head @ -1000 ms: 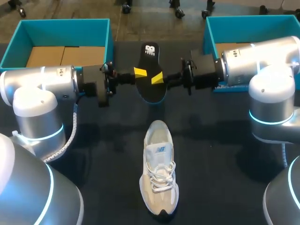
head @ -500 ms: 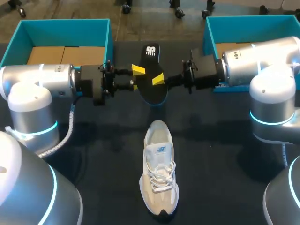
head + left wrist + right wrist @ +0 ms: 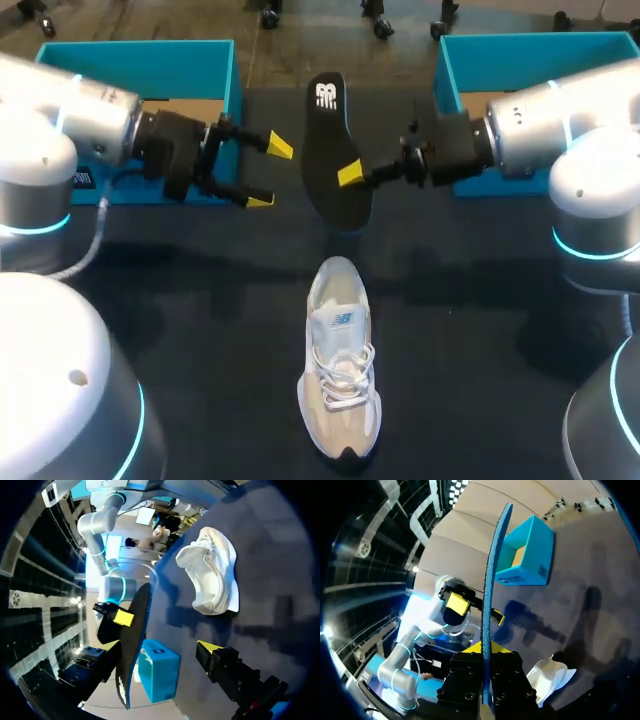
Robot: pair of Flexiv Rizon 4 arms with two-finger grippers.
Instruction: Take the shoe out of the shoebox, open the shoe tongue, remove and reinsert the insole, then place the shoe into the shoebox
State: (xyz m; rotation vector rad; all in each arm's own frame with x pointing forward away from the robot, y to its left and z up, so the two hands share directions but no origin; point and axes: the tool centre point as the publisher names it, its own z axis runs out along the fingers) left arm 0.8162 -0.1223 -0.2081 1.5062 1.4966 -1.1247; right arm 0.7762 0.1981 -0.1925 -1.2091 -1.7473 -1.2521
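Dark tabletop, two teal boxes on it. L shoebox (image 3: 130, 47) sits at the far-left corner with brown card showing inside, no shoe in it.

L gripper (image 3: 268, 173) hangs just in front of that box. Fingers spread wide, nothing between them, a small gap from the insole's left edge.

Insole (image 3: 335, 150) is up off the tabletop at the far-middle, lying roughly far-to-near. Printed heel end points to the far edge, broad toe end to the near edge. Look: black top face, white mark at the heel, blue underside/edge (R wrist view shows it edge-on (image 3: 492, 580)). Thin, so I expect it to flex when pushed.

Shoe (image 3: 340, 360) lies on the near-middle of the tabletop, clear of the insole. White/cream trainer, laces loose, tongue up. Heel twd the far edge, toe twd the near edge, so approx. same heading as the insole.

R gripper (image 3: 350, 178) is clamped on the insole's side, toward the toe half.

R shoebox (image 3: 530, 60) is at the far-right corner, partly behind the R arm.

Step, my read: insole is out, reinsertion is next. The move needs R to bring the insole down toe-first into the shoe mouth, w/ L free to pin the shoe or hold the tongue back. Boxing the shoe is not yet done.
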